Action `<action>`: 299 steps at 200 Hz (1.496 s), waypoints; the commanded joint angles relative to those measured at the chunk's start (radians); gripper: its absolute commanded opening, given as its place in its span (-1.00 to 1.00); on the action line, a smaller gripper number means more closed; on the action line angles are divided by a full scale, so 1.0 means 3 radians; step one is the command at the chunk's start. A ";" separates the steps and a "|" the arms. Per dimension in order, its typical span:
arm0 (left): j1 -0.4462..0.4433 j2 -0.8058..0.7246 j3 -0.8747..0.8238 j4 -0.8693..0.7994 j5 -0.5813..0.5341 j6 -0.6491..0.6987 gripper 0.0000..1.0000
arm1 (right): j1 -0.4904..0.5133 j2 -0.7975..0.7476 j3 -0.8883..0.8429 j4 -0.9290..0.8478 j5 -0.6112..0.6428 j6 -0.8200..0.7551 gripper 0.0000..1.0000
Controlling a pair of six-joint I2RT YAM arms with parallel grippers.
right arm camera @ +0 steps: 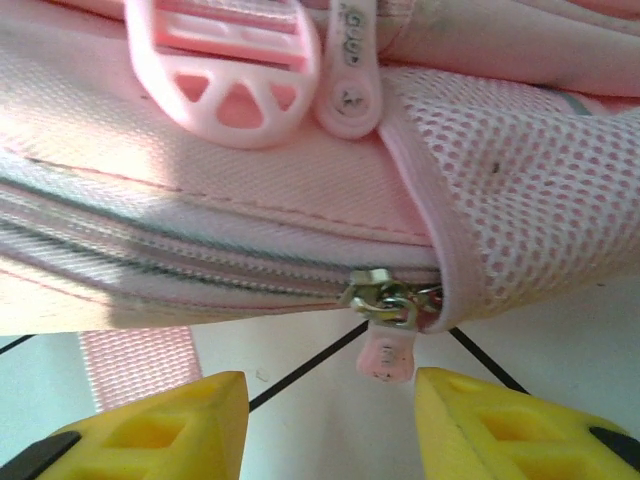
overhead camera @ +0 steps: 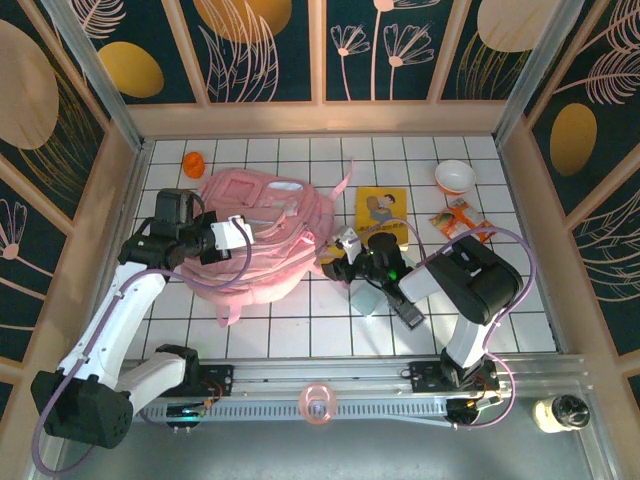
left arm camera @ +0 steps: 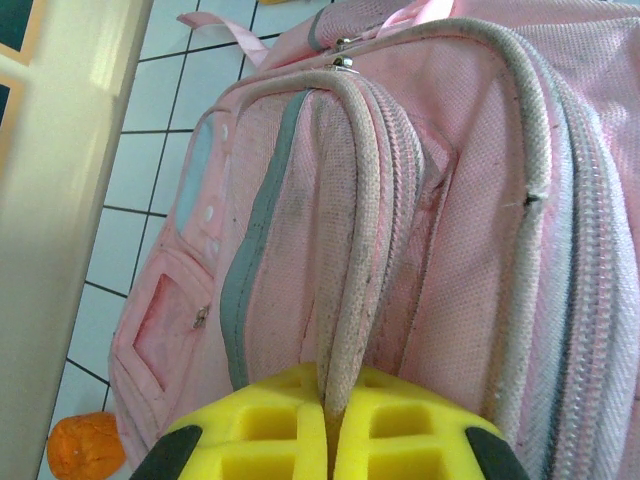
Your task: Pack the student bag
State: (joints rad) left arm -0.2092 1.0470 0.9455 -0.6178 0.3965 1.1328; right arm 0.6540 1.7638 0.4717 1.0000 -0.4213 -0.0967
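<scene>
Two-arm | left claw (left arm camera: 330, 445) clenched on student bag (left arm camera: 480, 250) edge piping (left arm camera: 365, 250) | right claw (right arm camera: 330, 420) parted astride zipper pull (right arm camera: 383, 355)

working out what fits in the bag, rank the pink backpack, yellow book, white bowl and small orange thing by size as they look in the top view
1. student bag, by far the largest
2. yellow book
3. white bowl
4. orange object, smallest
All sit at similar depth, so nearness hardly skews this.

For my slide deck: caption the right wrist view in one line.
Right gripper, jaws apart, lines up on the zipper pull of the student bag above the tiled table.
</scene>
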 commanded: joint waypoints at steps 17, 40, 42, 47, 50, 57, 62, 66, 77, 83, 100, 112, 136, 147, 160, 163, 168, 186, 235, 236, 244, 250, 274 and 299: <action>0.0021 -0.0115 0.0139 0.0272 0.0273 0.0018 -1.00 | -0.0041 0.0002 0.0068 0.0192 -0.0160 -0.0046 -0.21; 0.0019 -0.0125 0.0126 0.0280 0.0268 0.0008 -1.00 | -0.0079 -0.0026 0.0064 0.0264 -0.0170 -0.0006 -0.46; 0.0022 -0.0125 0.0123 0.0280 0.0268 0.0007 -1.00 | -0.0080 -0.0025 0.0067 0.0269 -0.0170 -0.0001 -0.47; 0.0022 -0.0127 0.0121 0.0280 0.0268 0.0007 -1.00 | -0.0089 -0.0030 0.0064 0.0281 -0.0178 0.0010 -0.50; 0.0019 -0.0129 0.0117 0.0281 0.0267 0.0008 -1.00 | -0.0098 -0.0032 0.0061 0.0292 -0.0180 0.0017 -0.52; 0.0019 -0.0130 0.0111 0.0293 0.0268 0.0003 -1.00 | -0.0112 -0.0034 0.0062 0.0304 -0.0198 0.0028 -0.57; 0.0020 -0.0130 0.0107 0.0301 0.0268 0.0003 -1.00 | -0.0122 -0.0037 0.0064 0.0303 -0.0217 0.0033 -0.60; 0.0018 -0.0130 0.0108 0.0306 0.0267 0.0000 -1.00 | -0.0125 -0.0035 0.0064 0.0300 -0.0228 0.0038 -0.63; 0.0020 -0.0130 0.0111 0.0320 0.0265 -0.0007 -1.00 | -0.0143 -0.0037 0.0069 0.0284 -0.0246 0.0038 -0.68; 0.0018 -0.0130 0.0111 0.0321 0.0270 -0.0008 -1.00 | -0.0145 -0.0030 0.0073 0.0270 -0.0247 0.0034 -0.69; 0.0018 -0.0127 0.0115 0.0324 0.0297 -0.0016 -1.00 | -0.0166 0.0007 0.0093 0.0226 -0.0227 0.0042 -0.58; 0.0020 -0.0125 0.0126 0.0321 0.0310 -0.0018 -1.00 | -0.0185 0.0053 0.0122 0.0182 -0.0213 0.0051 -0.30; 0.0019 -0.0127 0.0149 0.0316 0.0343 -0.0019 -1.00 | -0.0206 0.0130 0.0143 0.0188 -0.0108 0.0058 0.08; 0.0020 -0.0129 0.0165 0.0310 0.0360 -0.0019 -1.00 | -0.0218 0.0170 0.0165 0.0194 -0.0079 0.0057 0.23; 0.0018 -0.0130 0.0184 0.0293 0.0391 -0.0023 -1.00 | -0.0227 0.0219 0.0213 0.0181 -0.0085 0.0049 0.36; 0.0019 -0.0130 0.0188 0.0294 0.0402 -0.0022 -1.00 | -0.0227 0.0230 0.0223 0.0174 -0.0088 0.0045 0.38; 0.0021 -0.0130 0.0192 0.0292 0.0411 -0.0023 -1.00 | -0.0227 0.0251 0.0248 0.0168 -0.0105 0.0037 0.41; 0.0018 -0.0136 0.0198 0.0301 0.0433 -0.0023 -1.00 | -0.0227 0.0296 0.0322 0.0129 -0.0182 -0.0004 0.40; 0.0020 -0.0110 0.0169 0.0338 0.0403 -0.0024 -1.00 | -0.0238 0.0174 0.0269 0.0169 -0.0427 -0.0046 -0.34; 0.0021 -0.0110 0.0168 0.0340 0.0402 -0.0023 -1.00 | -0.0238 0.0172 0.0266 0.0167 -0.0431 -0.0046 -0.36; 0.0018 -0.0110 0.0157 0.0356 0.0376 -0.0023 -1.00 | -0.0247 0.0145 0.0254 0.0166 -0.0496 -0.0037 -0.46; 0.0022 -0.0107 0.0147 0.0369 0.0367 -0.0026 -1.00 | -0.0252 0.0133 0.0246 0.0167 -0.0521 -0.0026 -0.53; 0.0019 -0.0090 0.0111 0.0446 0.0250 -0.0062 -1.00 | -0.0256 0.0082 0.0238 0.0116 -0.0579 0.0013 -0.75; 0.0019 -0.0100 -0.0051 0.0652 0.0034 -0.0161 -1.00 | -0.0257 0.0030 0.0230 0.0031 -0.0600 0.0047 -0.92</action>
State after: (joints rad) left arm -0.2077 1.0454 0.9436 -0.5869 0.4191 1.1137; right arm 0.5793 1.8149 0.5488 1.0195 -0.5518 -0.0963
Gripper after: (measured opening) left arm 0.050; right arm 0.074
